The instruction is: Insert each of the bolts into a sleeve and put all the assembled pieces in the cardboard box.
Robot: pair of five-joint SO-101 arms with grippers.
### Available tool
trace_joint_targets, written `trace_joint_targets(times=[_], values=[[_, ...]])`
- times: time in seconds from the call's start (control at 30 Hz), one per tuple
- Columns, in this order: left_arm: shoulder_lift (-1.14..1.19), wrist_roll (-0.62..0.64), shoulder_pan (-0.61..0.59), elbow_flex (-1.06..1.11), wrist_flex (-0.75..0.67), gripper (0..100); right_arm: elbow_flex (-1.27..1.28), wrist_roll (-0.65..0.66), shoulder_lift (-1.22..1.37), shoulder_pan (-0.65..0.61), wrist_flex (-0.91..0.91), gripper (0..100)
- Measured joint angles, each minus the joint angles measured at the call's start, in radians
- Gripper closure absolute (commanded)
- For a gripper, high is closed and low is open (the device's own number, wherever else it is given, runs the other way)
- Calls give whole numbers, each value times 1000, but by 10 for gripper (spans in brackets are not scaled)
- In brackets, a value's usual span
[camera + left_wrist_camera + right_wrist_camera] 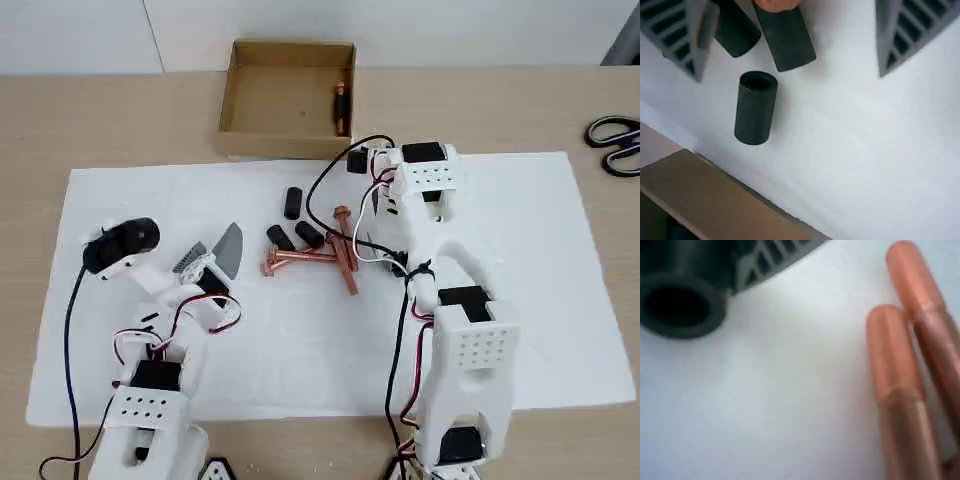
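1. My left gripper (215, 247) is wide open and holds nothing. It is at the lower left of the high view and faces the three sleeves (292, 202) in the middle of the frame.
2. For my right gripper (385, 200), a little right of centre, I cannot tell if it is open or closed. Its wrist view shows one sleeve (677, 305) very near the grey gripper part, with the open end toward the camera, and two bolts (895, 390) near it.
3. Risk: the sleeves are round and lie on their sides on the smooth sheet (520, 300). I judge that a touch from one finger alone can roll them away.
4. Risk: two sleeves lie close together, just beside the crossed pile of bolts. If I close there, I may catch two things or push the pile.
5. Risk: if a bolt is not in line with the hole, it can jam at the rim.
6. The sleeves are short black hollow tubes. The bolts are copper coloured, with rounded tips and wider heads.
7. One piece (340, 105) already lies in the box (228, 100) at the upper middle, along its right wall.
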Motion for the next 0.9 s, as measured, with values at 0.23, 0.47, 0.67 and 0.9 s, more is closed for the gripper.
trace_joint_targets(times=[0.23, 0.47, 0.67, 0.9], values=[[0, 0, 0, 0, 0, 784, -14, 0, 18, 3, -3, 995], [0, -44, 11, 0, 0, 784, -17, 0, -6, 3, 23, 993], [2, -146, 89, -25, 55, 784, -3, 17, -150, 9, 87, 995], [58, -230, 95, -359, 494, 784, -3, 43, -373, 100, 114, 995]])
